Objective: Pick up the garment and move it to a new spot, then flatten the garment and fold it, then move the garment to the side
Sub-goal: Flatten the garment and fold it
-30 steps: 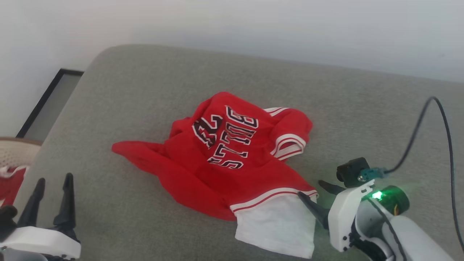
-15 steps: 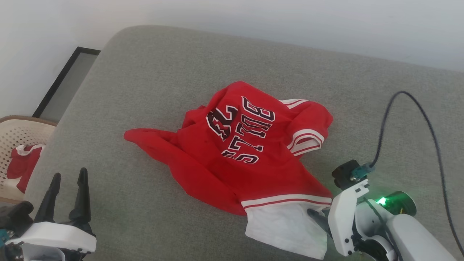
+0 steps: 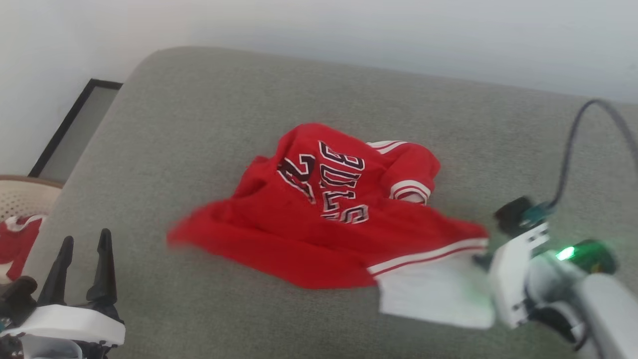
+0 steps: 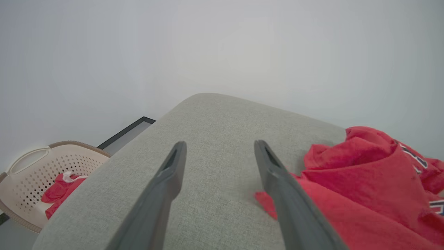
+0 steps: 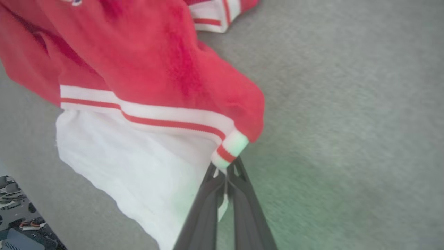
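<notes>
The garment [image 3: 324, 224] is a bright red jersey with dark lettering, white stripe trim and a white lining, lying crumpled on the grey cushion [image 3: 209, 124]. My right gripper [image 5: 225, 166] is shut on the garment's [image 5: 145, 69] striped hem corner, with white lining pinched between the fingers. In the head view the right gripper [image 3: 481, 259] sits at the hem's right end, its fingers mostly hidden by cloth. My left gripper [image 3: 83, 244] stands open at the lower left, apart from the cloth. In the left wrist view the left gripper [image 4: 218, 149] holds nothing, and the garment [image 4: 364, 184] lies to its right.
A beige perforated basket [image 3: 17, 194] with another red cloth inside stands on the floor left of the cushion; it shows as the basket [image 4: 38, 166] in the left wrist view. A dark-framed panel [image 3: 75, 124] lies by the wall. A black cable [image 3: 573, 144] arcs above my right wrist.
My right gripper has shut on the hem corner and pulled it to the right, stretching the garment out. The head camera has shifted. The left gripper stays open.
</notes>
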You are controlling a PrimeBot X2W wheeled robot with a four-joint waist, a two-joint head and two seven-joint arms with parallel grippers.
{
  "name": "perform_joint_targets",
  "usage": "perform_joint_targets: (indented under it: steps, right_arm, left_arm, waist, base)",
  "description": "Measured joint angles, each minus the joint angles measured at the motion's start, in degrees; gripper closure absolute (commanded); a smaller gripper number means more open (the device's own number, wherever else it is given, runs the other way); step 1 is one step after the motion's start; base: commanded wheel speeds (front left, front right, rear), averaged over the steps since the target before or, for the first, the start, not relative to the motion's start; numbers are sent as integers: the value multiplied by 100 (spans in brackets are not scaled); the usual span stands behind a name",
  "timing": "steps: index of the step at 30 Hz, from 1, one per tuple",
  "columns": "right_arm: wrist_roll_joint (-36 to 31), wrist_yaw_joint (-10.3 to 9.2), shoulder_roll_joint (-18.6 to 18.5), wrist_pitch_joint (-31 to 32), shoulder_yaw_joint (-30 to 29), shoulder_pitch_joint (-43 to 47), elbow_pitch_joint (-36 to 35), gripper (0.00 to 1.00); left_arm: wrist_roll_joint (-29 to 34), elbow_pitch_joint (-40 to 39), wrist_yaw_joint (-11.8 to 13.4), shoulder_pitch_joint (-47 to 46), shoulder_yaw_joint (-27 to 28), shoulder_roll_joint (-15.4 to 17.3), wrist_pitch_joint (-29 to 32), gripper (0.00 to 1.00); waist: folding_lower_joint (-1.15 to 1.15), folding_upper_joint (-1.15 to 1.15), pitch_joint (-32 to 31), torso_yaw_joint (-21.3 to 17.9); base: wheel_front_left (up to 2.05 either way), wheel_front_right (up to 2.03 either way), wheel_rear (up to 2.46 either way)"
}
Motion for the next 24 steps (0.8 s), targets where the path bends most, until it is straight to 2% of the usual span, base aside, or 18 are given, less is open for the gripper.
perform_joint_targets:
  steps: [7,14,18,24]
  right_arm:
    - [-40,0,-684,282,-716,-188,-114,100]
    - [-93,0,-1282,531,-1323,-510,162,100]
    - [-123,0,-1346,558,-1496,-716,544,100]
    - [-122,0,-1074,316,-1497,-1067,1369,100]
  left_arm:
    - [31,-64,-15,60,20,18,0,0]
    - [2,-124,-15,-30,-89,91,0,0]
    - [-15,-124,-15,-63,-176,107,0,0]
    - [-48,-133,-16,-263,-292,130,0,0]
  waist:
    - [0,0,-33,-235]
    - [0,0,103,-333]
    - [0,0,212,-340]
    - [0,0,375,-288]
  base:
    - [0,0,0]
    - [0,0,0]
    - [0,0,0]
    - [0,0,0]
